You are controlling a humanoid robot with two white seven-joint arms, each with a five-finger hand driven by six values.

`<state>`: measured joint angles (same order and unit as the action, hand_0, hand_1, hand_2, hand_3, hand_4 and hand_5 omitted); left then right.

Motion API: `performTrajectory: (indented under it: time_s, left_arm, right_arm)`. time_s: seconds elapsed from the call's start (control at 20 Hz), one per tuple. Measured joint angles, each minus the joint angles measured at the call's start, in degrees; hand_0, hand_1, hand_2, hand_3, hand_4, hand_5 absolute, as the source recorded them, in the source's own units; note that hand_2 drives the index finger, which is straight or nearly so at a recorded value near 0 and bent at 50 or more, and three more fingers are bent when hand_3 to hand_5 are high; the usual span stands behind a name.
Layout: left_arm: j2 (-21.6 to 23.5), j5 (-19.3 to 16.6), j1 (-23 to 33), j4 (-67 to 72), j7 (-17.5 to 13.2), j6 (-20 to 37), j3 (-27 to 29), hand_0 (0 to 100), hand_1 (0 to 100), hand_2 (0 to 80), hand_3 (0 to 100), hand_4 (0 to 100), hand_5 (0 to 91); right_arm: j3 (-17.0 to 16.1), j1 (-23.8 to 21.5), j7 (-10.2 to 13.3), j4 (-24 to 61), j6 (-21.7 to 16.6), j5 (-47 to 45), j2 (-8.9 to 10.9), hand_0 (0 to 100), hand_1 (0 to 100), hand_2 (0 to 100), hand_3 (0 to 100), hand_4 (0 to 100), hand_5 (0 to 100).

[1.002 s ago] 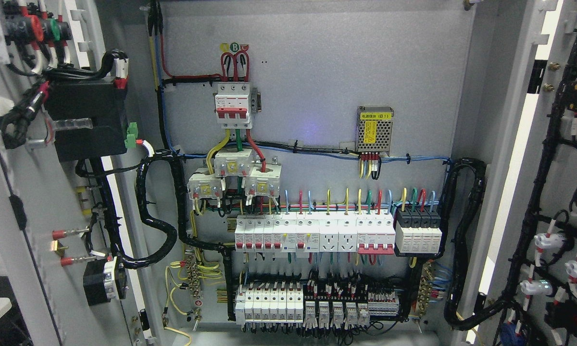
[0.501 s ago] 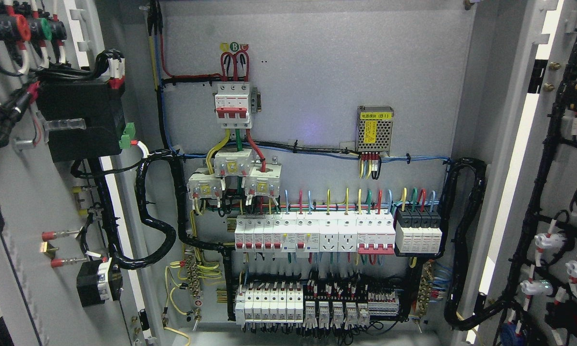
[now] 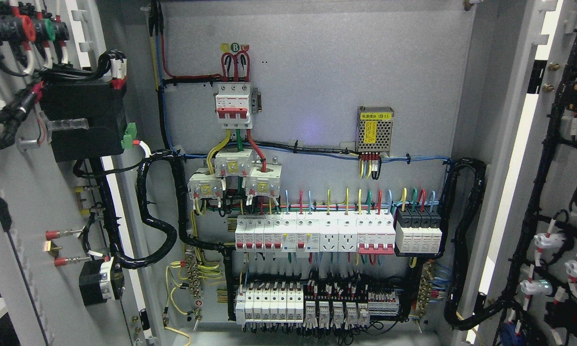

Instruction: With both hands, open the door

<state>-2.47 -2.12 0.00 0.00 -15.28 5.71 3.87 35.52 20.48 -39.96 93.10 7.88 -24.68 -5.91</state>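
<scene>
An electrical cabinet stands with both doors swung wide. The left door (image 3: 33, 202) fills the picture's left edge, its grey inner face carrying a black box (image 3: 84, 120), coloured push-button backs and black cable loom. The right door (image 3: 565, 182) shows at the right edge with black wiring and white lamp holders on its inside. Between them the grey back panel (image 3: 317, 72) is fully exposed. Neither of my hands nor any arm shows in the head view.
On the back panel sit a red-and-white main breaker (image 3: 232, 105), a small mesh power supply (image 3: 375, 129), a row of white breakers (image 3: 312, 233) and lower terminal blocks (image 3: 312, 302). Thick black conduit (image 3: 461, 250) loops at both sides.
The left door swung a little further out, then came back slightly towards the right; its black box and buttons shifted with it. The right door and panel stayed put.
</scene>
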Motion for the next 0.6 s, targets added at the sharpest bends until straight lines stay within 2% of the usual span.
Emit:
performTrajectory:
  time_s: [0.05,0.15,0.4,0.6]
  left_arm:
    - [0.0,0.0,0.0,0.0,0.0,0.0,0.0,0,0,0.0,0,0,0.0]
    - [0.0,0.0,0.0,0.0,0.0,0.0,0.0,0,0,0.0,0,0,0.0]
    - [-0.1,-0.2,0.2,-1.2,0.0,-0.3,-0.7,0,0,0.0,0,0,0.0]
    - [0.3,-0.5,6.3,-8.9,0.2,0.4,-4.1,0,0,0.0,0,0,0.0]
  right_arm:
    - [-0.7,-0.3,2.0,-0.1,-0.1,0.0,0.16,38,0,0,0,0,0]
    - [-1.9,-1.0,4.7,-0.3,-0.9,-0.1,0.6,38,0,0,0,0,0]
    - [-4.3,-3.7,9.3,-0.5,-5.9,-0.2,2.44,38,0,0,0,0,0]
    - [-6.3,-7.1,11.9,0.0,-10.2,-0.2,4.32,38,0,0,0,0,0]
